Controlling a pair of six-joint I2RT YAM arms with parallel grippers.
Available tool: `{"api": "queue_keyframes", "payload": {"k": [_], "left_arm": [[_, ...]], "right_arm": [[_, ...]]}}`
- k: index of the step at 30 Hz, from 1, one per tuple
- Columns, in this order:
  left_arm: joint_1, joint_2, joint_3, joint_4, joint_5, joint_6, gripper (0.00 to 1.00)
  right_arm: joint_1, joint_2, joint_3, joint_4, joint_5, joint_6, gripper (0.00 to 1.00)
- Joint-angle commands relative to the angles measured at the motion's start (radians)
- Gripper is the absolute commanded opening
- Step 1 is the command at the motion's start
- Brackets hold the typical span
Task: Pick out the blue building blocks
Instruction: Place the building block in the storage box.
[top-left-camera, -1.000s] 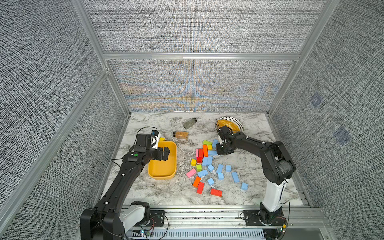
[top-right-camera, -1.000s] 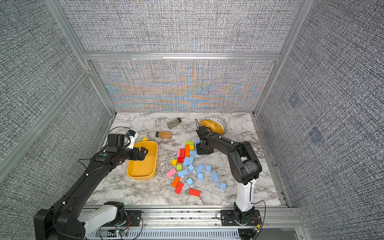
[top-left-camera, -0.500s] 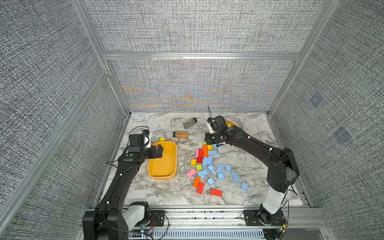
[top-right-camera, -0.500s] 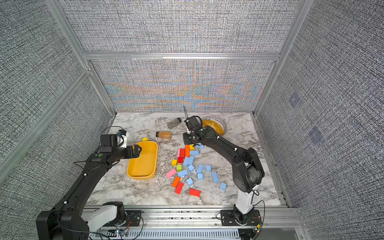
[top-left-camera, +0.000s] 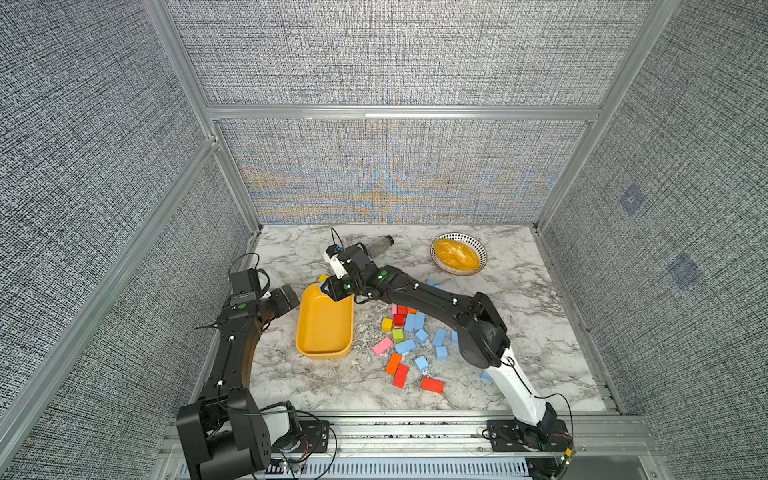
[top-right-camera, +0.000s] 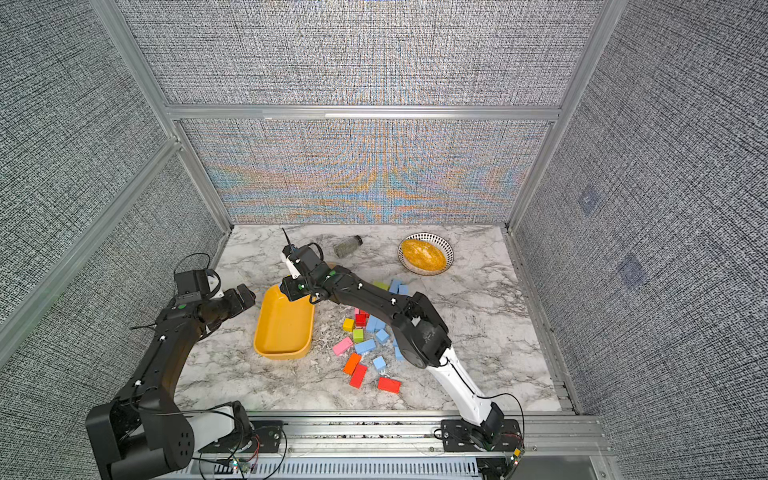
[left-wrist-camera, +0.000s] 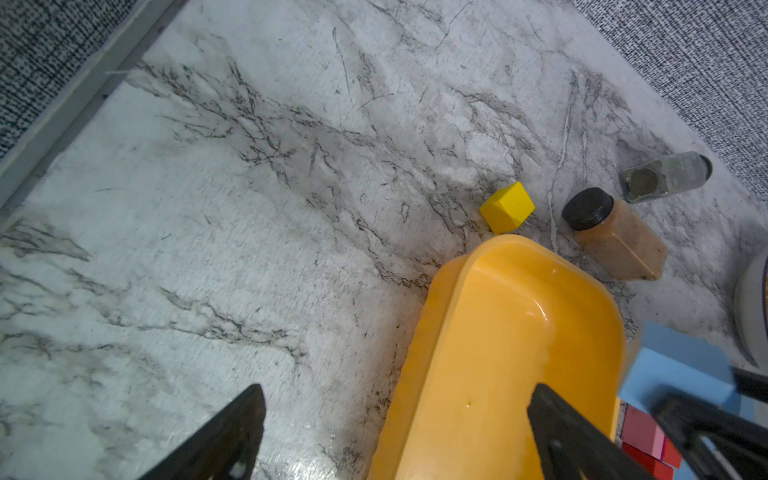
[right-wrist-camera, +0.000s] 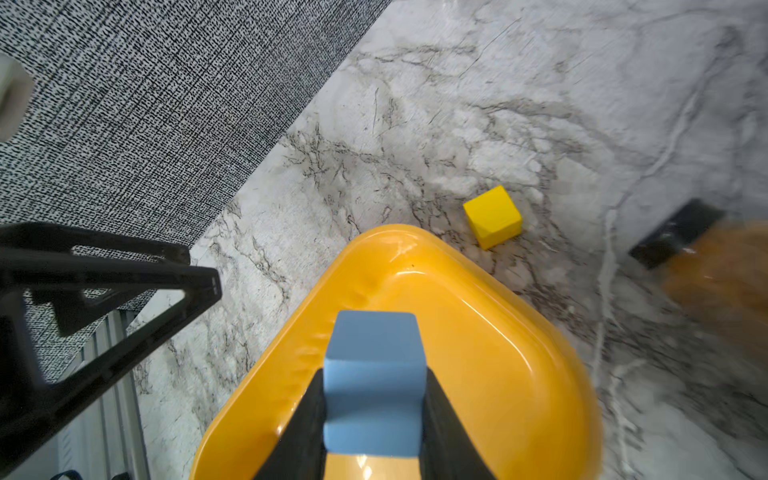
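Observation:
My right gripper (right-wrist-camera: 374, 399) is shut on a light-blue block (right-wrist-camera: 374, 353) and holds it over the far end of the yellow tray (right-wrist-camera: 498, 353), which has nothing in it. Both top views show this gripper (top-left-camera: 334, 291) (top-right-camera: 293, 291) at the tray's (top-left-camera: 324, 332) far rim. Several more blue building blocks (top-left-camera: 405, 345) (top-right-camera: 365, 345) lie mixed with other colours right of the tray. My left gripper (top-left-camera: 286, 296) (left-wrist-camera: 397, 399) stands open with nothing between its fingers, just off the tray's (left-wrist-camera: 498, 332) far-left corner. The held block (left-wrist-camera: 673, 370) also shows in the left wrist view.
A yellow cube (top-left-camera: 323, 277) (left-wrist-camera: 507, 207) sits just beyond the tray. A brown spice jar (left-wrist-camera: 615, 237) and a clear bottle (top-left-camera: 380, 244) lie behind it. A patterned bowl (top-left-camera: 457, 253) stands at the back right. Red (top-left-camera: 432, 385), orange (top-left-camera: 393, 363) and pink (top-left-camera: 382, 345) blocks lie in the pile.
My right arm has swung left from the block pile, carrying a blue block to above the tray's far end. My left gripper has drawn back left off the tray.

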Motion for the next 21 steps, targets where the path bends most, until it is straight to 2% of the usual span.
{"api": "queue_keyframes", "payload": {"k": [1, 7, 11, 16, 21], "left_arm": [[0.012, 0.011, -0.003, -0.011, 0.053, -0.064, 1.00], [0.013, 0.015, -0.035, 0.004, 0.119, -0.100, 1.00], [0.013, 0.013, -0.048, 0.009, 0.128, -0.091, 1.00], [0.013, -0.001, -0.080, 0.023, 0.132, -0.110, 1.00], [0.011, 0.012, -0.140, 0.119, 0.223, -0.163, 0.99]], "right_arm": [[0.004, 0.055, 0.018, 0.150, -0.087, 0.070, 0.22], [0.002, 0.185, 0.110, 0.200, -0.157, 0.117, 0.26], [0.001, 0.200, 0.116, 0.195, -0.156, 0.122, 0.31], [-0.011, 0.145, 0.088, 0.166, -0.112, 0.101, 0.51], [-0.027, 0.004, -0.031, 0.214, -0.078, 0.105, 0.56]]}}
